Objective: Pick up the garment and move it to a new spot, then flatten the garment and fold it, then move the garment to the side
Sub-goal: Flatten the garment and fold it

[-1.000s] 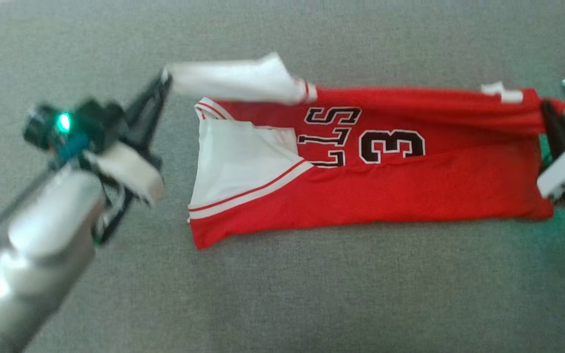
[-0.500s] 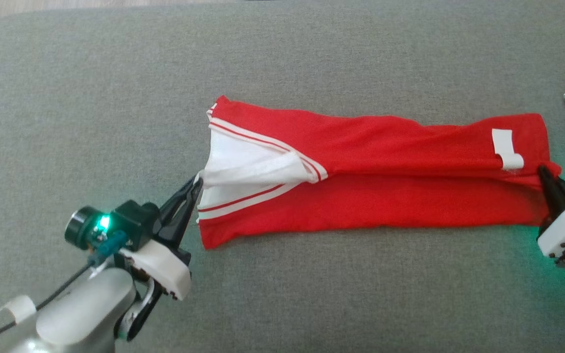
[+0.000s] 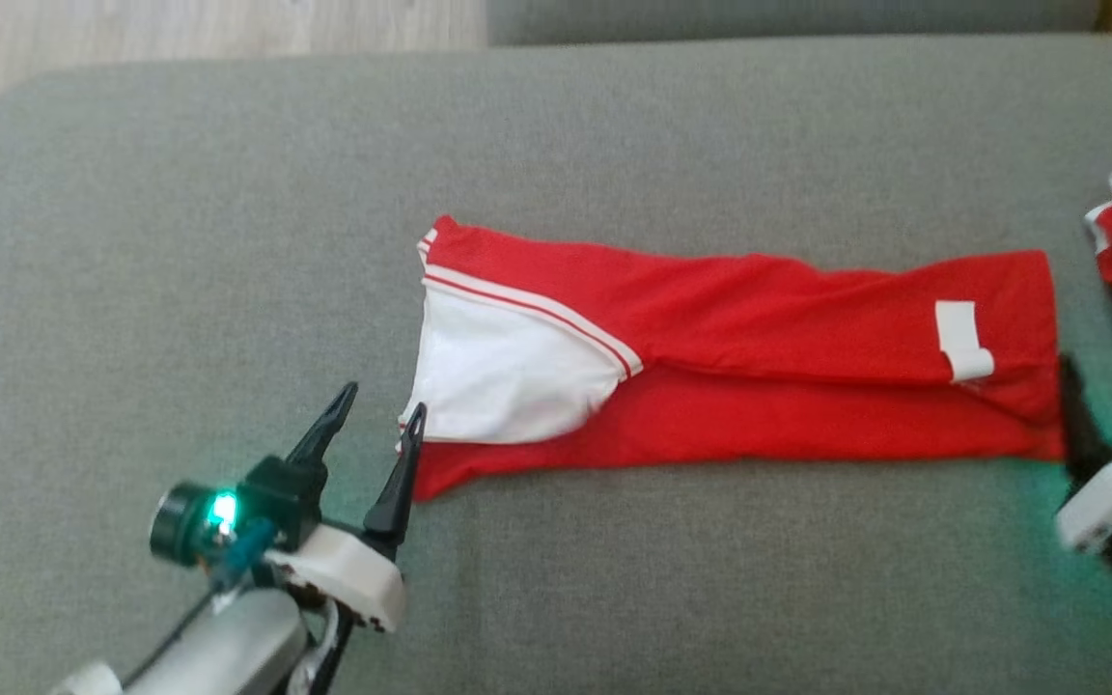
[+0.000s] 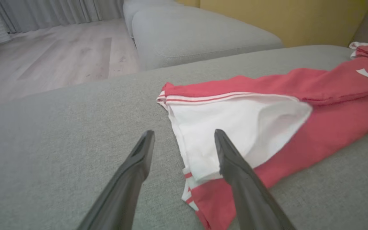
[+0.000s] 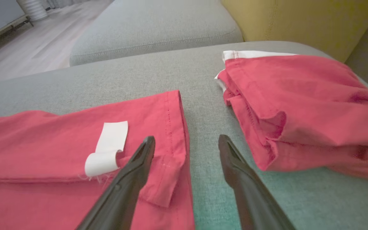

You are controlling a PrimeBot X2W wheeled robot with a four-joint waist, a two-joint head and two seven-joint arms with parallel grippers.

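Red jersey (image 3: pixel 730 386) flat on the grey cushion (image 3: pixel 228 241), already folded lengthwise into a long strip. Left tool (image 3: pixel 384 398) at 8 o'clock, right tool (image 5: pixel 186 137) at 4 o'clock, both splayed wide, gripping nothing. Crosswise folds and the move aside probably left.

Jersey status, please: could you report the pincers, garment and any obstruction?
Left pincer open at white end of jersey. Right pincer open at its tag end. Folded lengthwise, flat. Second red garment close alongside.
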